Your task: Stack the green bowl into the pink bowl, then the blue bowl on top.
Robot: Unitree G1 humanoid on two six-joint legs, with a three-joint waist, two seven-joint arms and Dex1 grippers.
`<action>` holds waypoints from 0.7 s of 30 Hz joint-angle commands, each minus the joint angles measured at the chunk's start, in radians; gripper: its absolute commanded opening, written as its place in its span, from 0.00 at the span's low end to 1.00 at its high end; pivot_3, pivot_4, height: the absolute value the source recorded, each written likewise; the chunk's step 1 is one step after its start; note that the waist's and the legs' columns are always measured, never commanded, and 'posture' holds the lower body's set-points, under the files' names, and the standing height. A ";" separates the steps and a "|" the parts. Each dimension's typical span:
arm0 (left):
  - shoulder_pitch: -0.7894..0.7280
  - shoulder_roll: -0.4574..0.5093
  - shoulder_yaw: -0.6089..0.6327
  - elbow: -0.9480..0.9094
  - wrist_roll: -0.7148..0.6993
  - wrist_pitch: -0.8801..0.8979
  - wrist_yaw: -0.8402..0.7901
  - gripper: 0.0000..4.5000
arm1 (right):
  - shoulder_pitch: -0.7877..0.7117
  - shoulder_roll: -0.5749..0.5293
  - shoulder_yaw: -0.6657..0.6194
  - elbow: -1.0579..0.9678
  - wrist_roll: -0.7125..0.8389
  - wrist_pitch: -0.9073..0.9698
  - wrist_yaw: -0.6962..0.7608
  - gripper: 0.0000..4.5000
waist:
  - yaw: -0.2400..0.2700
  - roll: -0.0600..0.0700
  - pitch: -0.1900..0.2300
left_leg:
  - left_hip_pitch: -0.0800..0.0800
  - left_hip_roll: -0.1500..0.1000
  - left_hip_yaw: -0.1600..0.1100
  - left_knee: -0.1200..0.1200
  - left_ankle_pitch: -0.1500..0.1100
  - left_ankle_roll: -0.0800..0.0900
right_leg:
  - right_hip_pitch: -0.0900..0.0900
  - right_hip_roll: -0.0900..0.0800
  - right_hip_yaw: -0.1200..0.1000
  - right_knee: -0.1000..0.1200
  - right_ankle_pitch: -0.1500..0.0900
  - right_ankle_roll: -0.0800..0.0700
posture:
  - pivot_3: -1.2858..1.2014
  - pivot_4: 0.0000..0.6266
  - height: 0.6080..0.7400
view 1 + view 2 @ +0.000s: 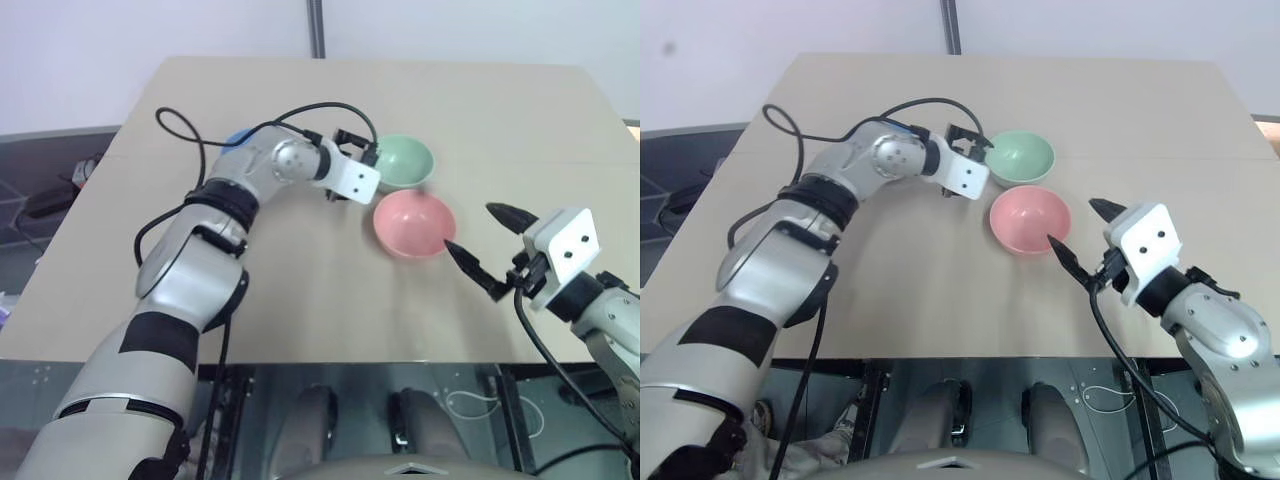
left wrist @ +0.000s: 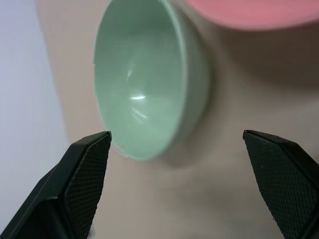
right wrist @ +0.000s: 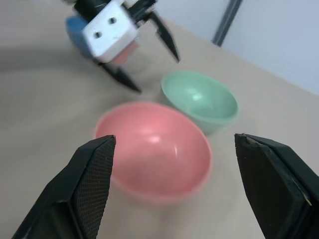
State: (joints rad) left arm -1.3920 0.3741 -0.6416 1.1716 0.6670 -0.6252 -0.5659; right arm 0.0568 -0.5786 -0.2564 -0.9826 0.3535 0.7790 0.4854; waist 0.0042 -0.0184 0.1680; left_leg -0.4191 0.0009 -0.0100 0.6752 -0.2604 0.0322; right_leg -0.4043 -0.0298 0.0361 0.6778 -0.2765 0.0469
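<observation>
L gripper (image 1: 352, 158) sits just beside the green bowl (image 1: 405, 160), on that bowl's L side, jaws spread wide w/ nothing between them. In the L wrist view the bowl (image 2: 144, 89) lies straight ahead of the fingertips (image 2: 92, 149), w/ its near rim just past them and a gap showing, so no contact yet. That's the relation that matters: green bowl is dead ahead along the L gripper's pointing line, approach coming in from the side and slightly above, and the L arm is clearly the nearer one to it. Bowl is round, so no long axis to line up on; prob. the jaws need to straddle the near rim wall, one finger inside, one outside. Pink bowl (image 1: 414, 223) sits upright on the table (image 1: 300, 300) just in front of the green one, the two close together or barely touching, can't tell which. Blue bowl (image 1: 238, 139) is mostly hidden behind the L arm, well apart from the others on the L. R gripper (image 1: 480, 245) hovers near the pink bowl's R side, jaws wide, holding nothing, not touching it. Stacking not started; judging by layout, the step in hand is the L grab of green.
</observation>
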 commanded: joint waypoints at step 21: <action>-0.078 -0.018 0.024 0.115 0.036 -0.153 0.069 0.01 | 0.120 -0.134 -0.136 -0.064 0.122 -0.072 -0.099 0.93 | -0.016 -0.002 0.001 | 0.000 0.000 0.001 0.001 0.000 0.000 | 0.000 0.000 0.001 0.001 0.000 0.000 | 0.52 0.24 1.00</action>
State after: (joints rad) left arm -1.4348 0.3237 -0.6695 1.3230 0.7659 -0.7184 -0.4653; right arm 0.1875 -0.7048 -0.3691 -1.0074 0.4731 0.7037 0.4011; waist -0.0115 -0.0203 0.1692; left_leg -0.4188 0.0013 -0.0093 0.6764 -0.2604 0.0323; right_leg -0.4043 -0.0298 0.0370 0.6793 -0.2767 0.0472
